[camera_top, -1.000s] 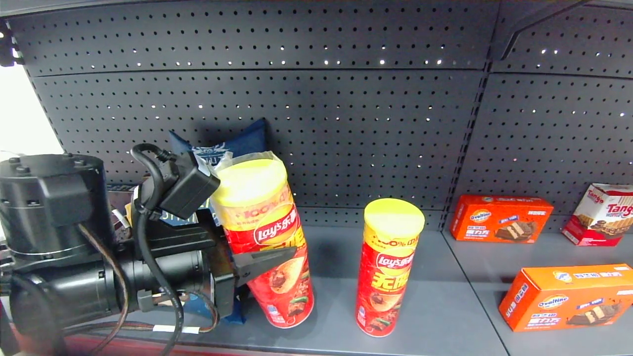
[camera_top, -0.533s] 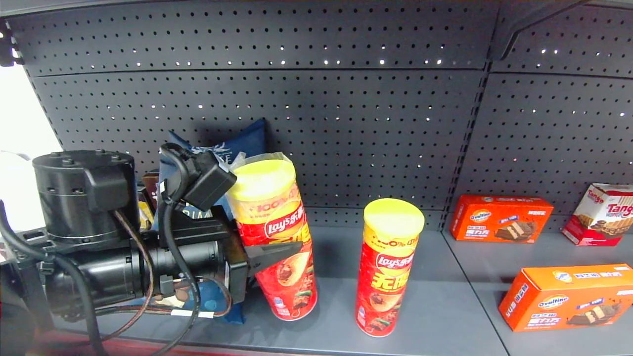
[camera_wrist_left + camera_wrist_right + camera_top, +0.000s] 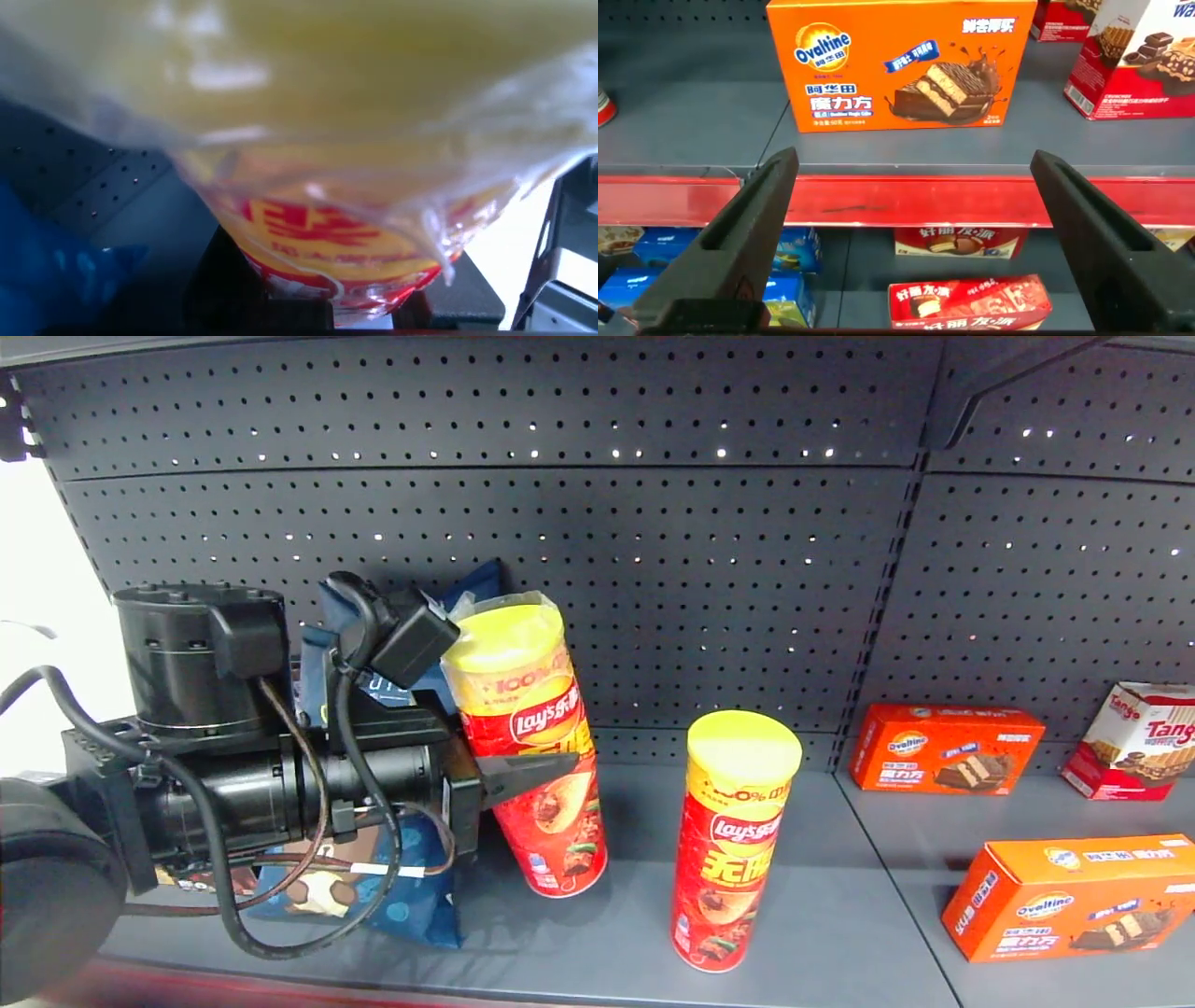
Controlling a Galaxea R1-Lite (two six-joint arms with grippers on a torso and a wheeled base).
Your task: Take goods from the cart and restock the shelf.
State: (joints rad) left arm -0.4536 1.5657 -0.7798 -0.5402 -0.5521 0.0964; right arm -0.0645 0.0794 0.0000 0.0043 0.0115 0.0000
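Head view: left pincer [image 3: 537,775] clenched around the middle of a tilted chip can [image 3: 518,695], whose base is low at the shelf [image 3: 822,915]. The mid-body grip probably keeps the tall tube steerable while it is stood upright. A second can [image 3: 733,840] stands apart beyond the pincer's tips. Right pincer [image 3: 915,163] is spread wide, holding nothing.

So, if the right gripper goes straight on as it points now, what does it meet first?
The right gripper would most likely meet the shelf's red front strip, just under the orange wafer box; depth is unclear.
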